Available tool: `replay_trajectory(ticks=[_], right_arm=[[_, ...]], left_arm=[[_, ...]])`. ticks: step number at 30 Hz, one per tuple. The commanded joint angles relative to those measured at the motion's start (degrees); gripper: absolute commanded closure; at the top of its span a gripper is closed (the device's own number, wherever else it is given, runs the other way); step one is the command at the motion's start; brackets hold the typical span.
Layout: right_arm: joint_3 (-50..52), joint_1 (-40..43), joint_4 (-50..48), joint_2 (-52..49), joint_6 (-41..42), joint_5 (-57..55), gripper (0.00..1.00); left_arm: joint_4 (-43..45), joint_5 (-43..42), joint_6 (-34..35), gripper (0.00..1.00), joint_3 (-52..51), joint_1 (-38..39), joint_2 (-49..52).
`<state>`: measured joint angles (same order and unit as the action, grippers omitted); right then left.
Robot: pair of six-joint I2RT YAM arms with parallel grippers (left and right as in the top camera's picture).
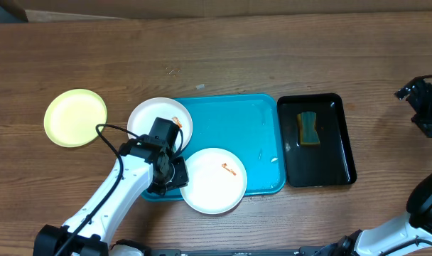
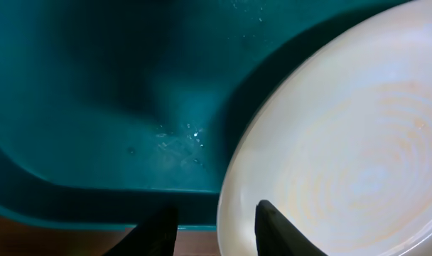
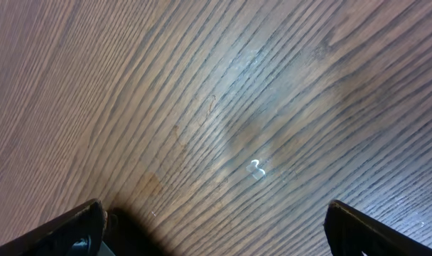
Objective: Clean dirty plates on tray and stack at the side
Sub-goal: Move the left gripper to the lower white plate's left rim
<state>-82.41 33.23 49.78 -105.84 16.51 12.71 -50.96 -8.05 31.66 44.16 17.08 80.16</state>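
- Overhead view: the tray (image 1: 234, 121) lies in the middle of the frame on the wooden table (image 1: 273, 50).
- One white plate (image 1: 146, 117) sits at the upper left corner of the tray, partly over its left rim. It has an orange smear near its right edge.
- A second white plate (image 1: 212, 181) lies over the lower rim of the tray, with an orange smear in its upper right part.
- The yellow-green plate (image 1: 75, 117) lies on the table at the left, apart from the tray.
- The left gripper (image 1: 175, 171) is at the left edge of the second white plate. In the left wrist view its jaws are partly open, one finger (image 2: 159, 231) outside the rim and one (image 2: 276, 231) over the plate. I see no firm hold.
- The right gripper (image 3: 214, 206) is wide open over bare table and holds nothing.
- A black tray (image 1: 344, 142) with a sponge (image 1: 309, 128) in it stands just right of the tray.
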Motion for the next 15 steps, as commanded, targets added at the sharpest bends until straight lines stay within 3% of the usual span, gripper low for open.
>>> replay_trajectory(ticks=[1, 11, 15], right_arm=[[-1.07, -0.11, -0.2, 0.35, 0.26, 0.26, 0.0], [-1.07, -0.11, -0.2, 0.35, 0.24, 0.26, 0.0], [-1.07, -0.11, -0.2, 0.35, 0.24, 0.26, 0.0]], left_arm=[[0.9, -1.03, 1.2, 0.64, -1.57, 0.26, 0.2], [3.52, -1.27, 1.9, 0.69, -3.54, 3.26, 0.2], [5.07, -1.22, 3.13, 0.81, -3.56, 5.33, 0.2]])
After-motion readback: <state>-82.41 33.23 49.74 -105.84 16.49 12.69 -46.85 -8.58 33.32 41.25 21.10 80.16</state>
